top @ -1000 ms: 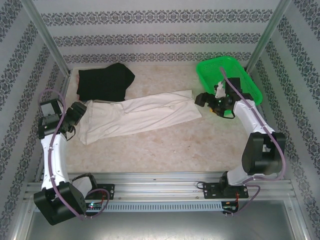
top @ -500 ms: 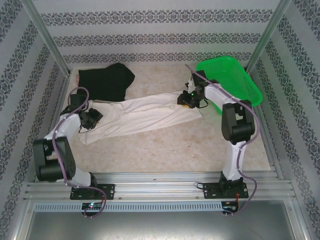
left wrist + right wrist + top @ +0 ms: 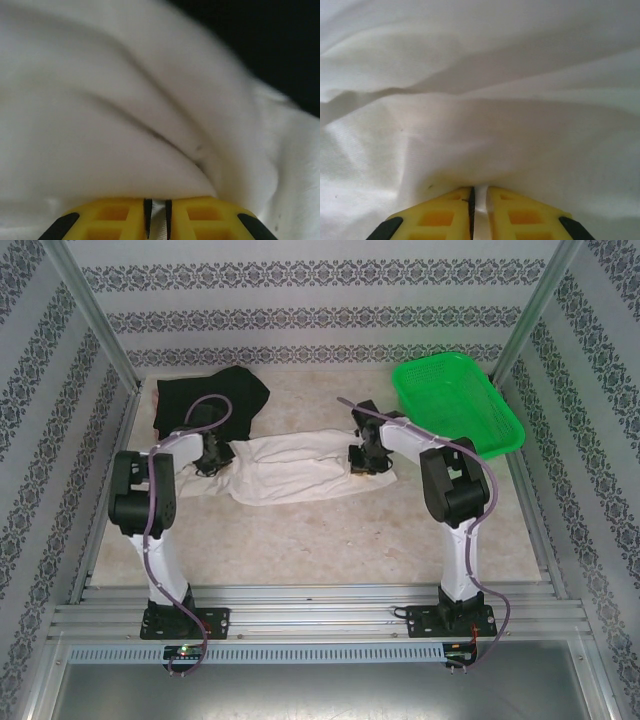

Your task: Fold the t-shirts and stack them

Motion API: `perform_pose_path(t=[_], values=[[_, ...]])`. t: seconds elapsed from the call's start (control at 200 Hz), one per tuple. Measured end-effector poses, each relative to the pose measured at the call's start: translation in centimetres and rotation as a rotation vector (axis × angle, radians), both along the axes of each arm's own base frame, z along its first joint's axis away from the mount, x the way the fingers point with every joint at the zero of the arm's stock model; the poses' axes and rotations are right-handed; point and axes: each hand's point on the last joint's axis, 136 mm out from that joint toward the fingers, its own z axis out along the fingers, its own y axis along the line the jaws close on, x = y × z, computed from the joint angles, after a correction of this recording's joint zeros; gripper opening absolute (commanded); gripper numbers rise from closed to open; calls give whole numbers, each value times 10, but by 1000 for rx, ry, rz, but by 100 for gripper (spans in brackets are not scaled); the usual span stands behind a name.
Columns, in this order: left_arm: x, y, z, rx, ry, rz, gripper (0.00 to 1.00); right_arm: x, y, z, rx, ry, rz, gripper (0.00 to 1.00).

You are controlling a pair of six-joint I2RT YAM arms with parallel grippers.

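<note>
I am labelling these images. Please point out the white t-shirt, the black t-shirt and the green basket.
white t-shirt (image 3: pixel 290 468): top external view, middle of the cloth.
black t-shirt (image 3: pixel 215 385): top external view, upper middle.
green basket (image 3: pixel 455 405): top external view, mesh floor.

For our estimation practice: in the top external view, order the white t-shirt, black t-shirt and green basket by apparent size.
1. Largest, too alike to rank: white t-shirt and green basket.
2. Smallest: black t-shirt.

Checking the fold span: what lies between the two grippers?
The bunched cream-white t-shirt spans from the left gripper to the right gripper, in the top view.
</note>
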Motion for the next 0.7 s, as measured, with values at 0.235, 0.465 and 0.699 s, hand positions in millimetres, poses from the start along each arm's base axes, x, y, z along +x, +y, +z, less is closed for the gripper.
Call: perform_pose_path(t=[0.235,0.465,0.699], values=[[45,-41,3,62,-9,-151,19,-78,21,-2,41,53,58,19],[127,-139,7,2,-123,-349,19,-125,57,-2,140,106,84,18],[178,-237,10,-126,-281,-512,21,-160,85,-2,232,162,73,17]])
